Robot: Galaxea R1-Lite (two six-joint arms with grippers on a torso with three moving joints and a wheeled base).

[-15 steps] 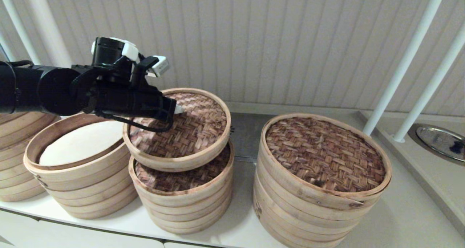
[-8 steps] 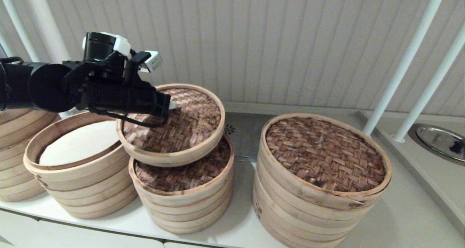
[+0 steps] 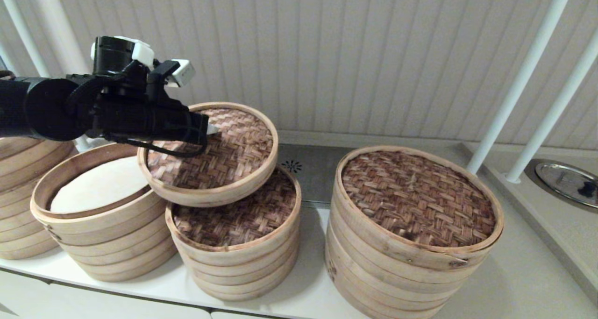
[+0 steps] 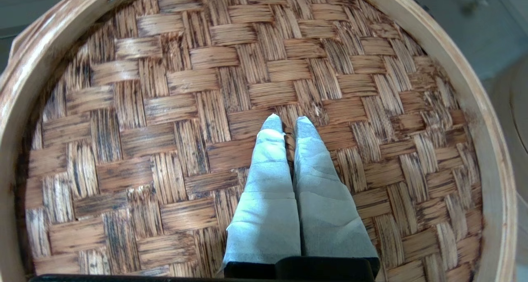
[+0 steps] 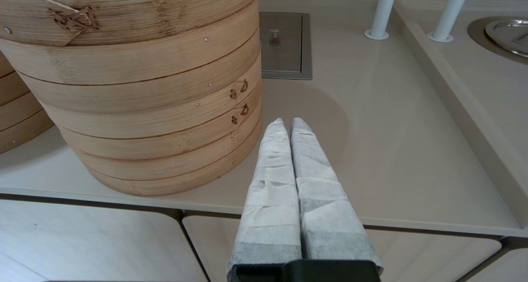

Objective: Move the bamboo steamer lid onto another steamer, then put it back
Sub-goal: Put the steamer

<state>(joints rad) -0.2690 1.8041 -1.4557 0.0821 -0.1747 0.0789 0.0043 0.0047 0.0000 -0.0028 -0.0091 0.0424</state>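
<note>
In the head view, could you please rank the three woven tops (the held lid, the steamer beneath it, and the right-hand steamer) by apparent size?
1. Right-hand steamer: clearly widest.
2. and 3. Held lid and steamer beneath it: they look alike. The lid, raised by the left gripper, sits nearer the camera and hides part of that top, so I would not rank them.

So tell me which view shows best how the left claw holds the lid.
The left wrist view: the left claw is shut at the centre of the lid. The head view shows the lid lifted and tilted, the arm hiding the grip. The right wrist view misses it.
</note>
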